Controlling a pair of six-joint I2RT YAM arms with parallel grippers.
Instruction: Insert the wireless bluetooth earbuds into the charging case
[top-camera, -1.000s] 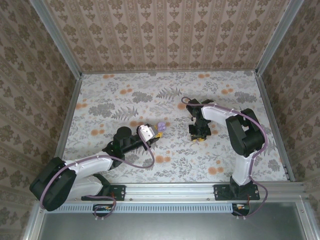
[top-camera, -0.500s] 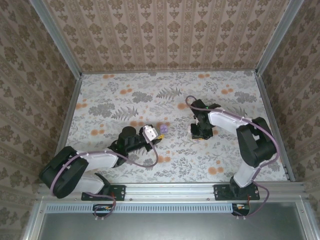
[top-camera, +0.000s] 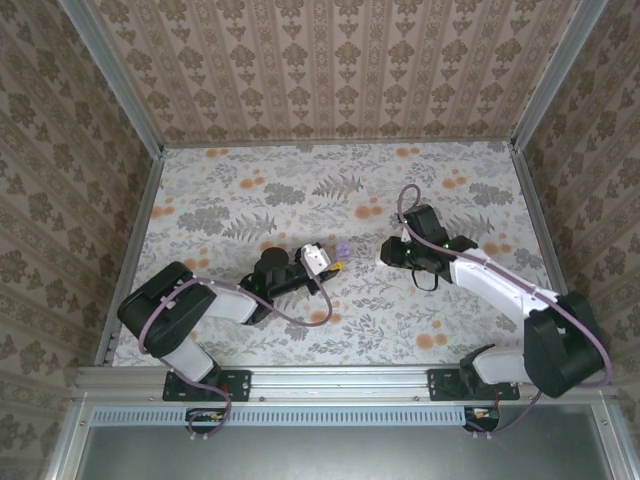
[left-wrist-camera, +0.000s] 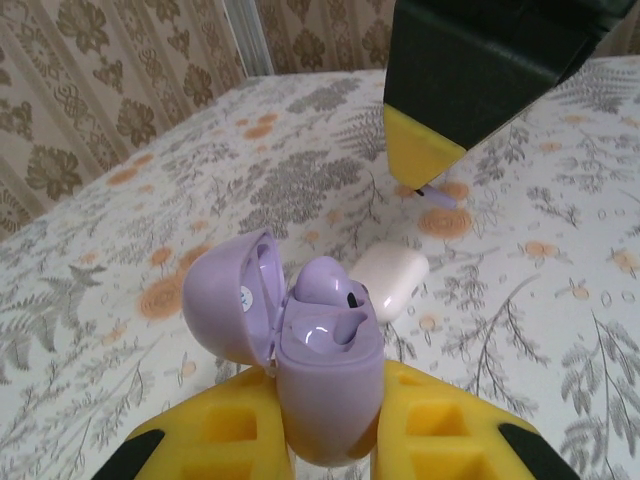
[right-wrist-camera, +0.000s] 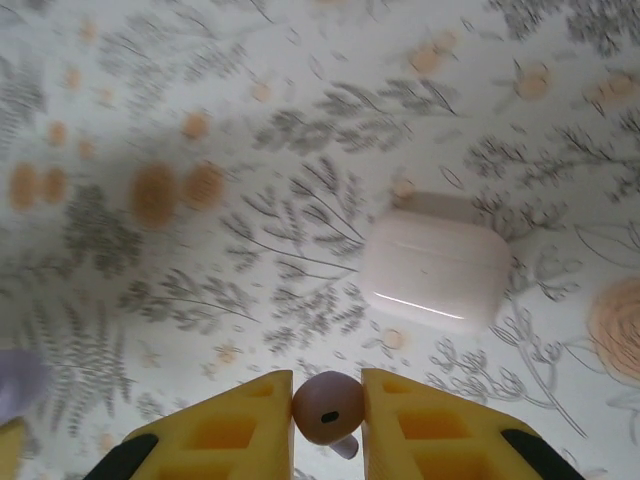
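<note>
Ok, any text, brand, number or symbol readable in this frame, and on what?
No text can be read here.
Inside the lid of the open lilac plastic charging case: a small pale mark, too small to read.
On the white rounded case: nothing on the faces shown.
On the lilac earbud: no marking.

The table (top-camera: 300, 185) is covered edge to edge with a pale sheet printed with grey fern sprays and orange blossoms. A closed cream-white case (right-wrist-camera: 435, 270) with rounded corners lies flat on the print (left-wrist-camera: 392, 281), near an orange flower.
</note>
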